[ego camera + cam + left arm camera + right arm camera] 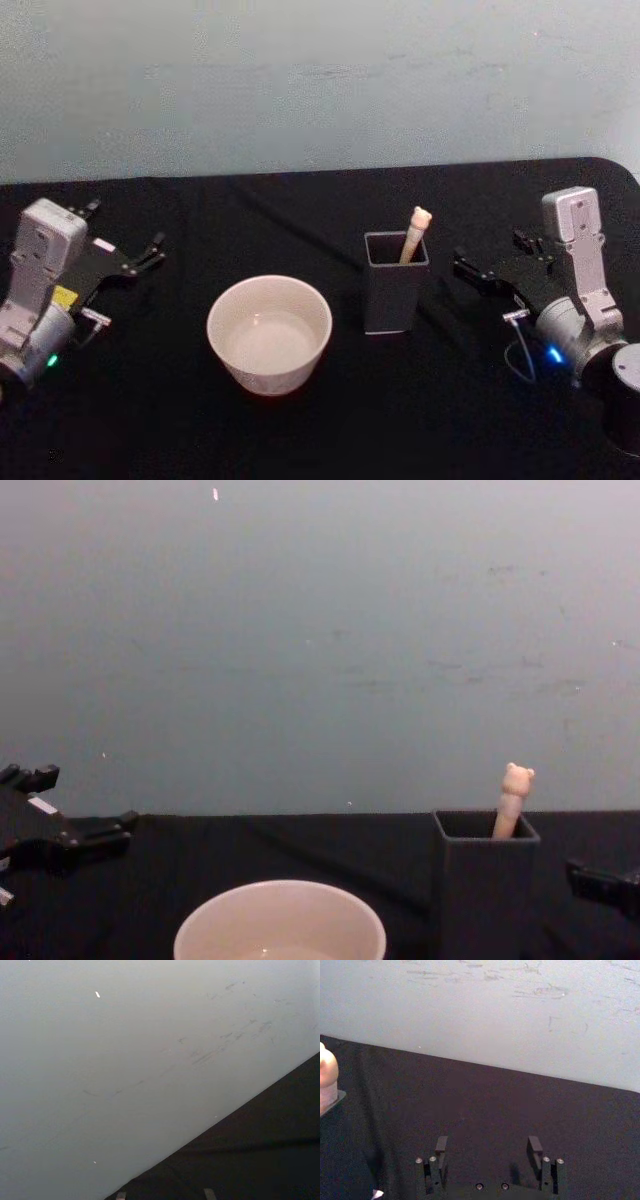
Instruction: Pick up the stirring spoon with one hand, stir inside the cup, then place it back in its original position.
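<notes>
So the stirring spoon (pixel 415 232) is sitting in the dark square holder (pixel 396 283), handle up, bear head poking above the rim and leaning toward the holder's back right corner. The bowl end is down inside, can't see it. The holder stands upright on the black bench (pixel 150 400), just right of centre. The cream cup (pixel 269 333) is a little to its left and slightly closer to the robot, not touching it. Inside the cup there's a pale bottom with a faint ring; can't tell if that's liquid.

Room-wise there's plenty. The left claw (pixel 122 240) hangs out at the left side, well apart from the cup, fingers spread and holding nothing. The right claw (pixel 498 262) is off to the right of the holder, near it but with a clear gap; in the right wrist view its two fingers (pixel 535 1146) stand apart with bare bench between them, and the bear head peeks in at the frame edge. Behind everything the bench's far edge meets a plain pale wall (pixel 320 80).
</notes>
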`<state>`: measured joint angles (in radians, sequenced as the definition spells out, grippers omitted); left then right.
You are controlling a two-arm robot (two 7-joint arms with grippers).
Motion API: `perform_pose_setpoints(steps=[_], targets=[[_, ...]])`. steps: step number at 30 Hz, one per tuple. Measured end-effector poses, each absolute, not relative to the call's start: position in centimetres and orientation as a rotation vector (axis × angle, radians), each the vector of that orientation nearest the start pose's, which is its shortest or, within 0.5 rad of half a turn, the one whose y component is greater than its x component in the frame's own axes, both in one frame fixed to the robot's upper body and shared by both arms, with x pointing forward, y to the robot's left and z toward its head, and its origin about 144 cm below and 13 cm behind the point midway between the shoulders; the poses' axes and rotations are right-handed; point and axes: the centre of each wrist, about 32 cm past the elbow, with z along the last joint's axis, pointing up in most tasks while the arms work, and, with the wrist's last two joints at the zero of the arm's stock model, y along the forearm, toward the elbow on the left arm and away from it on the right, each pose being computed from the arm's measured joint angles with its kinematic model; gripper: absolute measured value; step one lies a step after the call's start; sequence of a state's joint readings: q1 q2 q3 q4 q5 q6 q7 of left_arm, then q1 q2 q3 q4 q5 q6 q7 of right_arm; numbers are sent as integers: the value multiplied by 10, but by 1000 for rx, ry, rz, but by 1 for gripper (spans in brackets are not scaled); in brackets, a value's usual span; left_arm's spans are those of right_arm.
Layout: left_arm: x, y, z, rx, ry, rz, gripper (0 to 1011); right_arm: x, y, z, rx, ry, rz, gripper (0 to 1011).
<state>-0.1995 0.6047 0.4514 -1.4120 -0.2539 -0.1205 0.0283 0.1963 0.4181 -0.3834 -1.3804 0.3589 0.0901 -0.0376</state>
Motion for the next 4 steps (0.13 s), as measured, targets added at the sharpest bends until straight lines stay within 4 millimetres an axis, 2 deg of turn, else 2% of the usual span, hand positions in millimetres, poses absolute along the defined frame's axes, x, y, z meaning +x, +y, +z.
perform_pose_setpoints(steps=[4], targets=[[489, 310, 1140, 304, -285, 1248, 1001, 496, -264, 1129, -265, 56, -1334, 1002]])
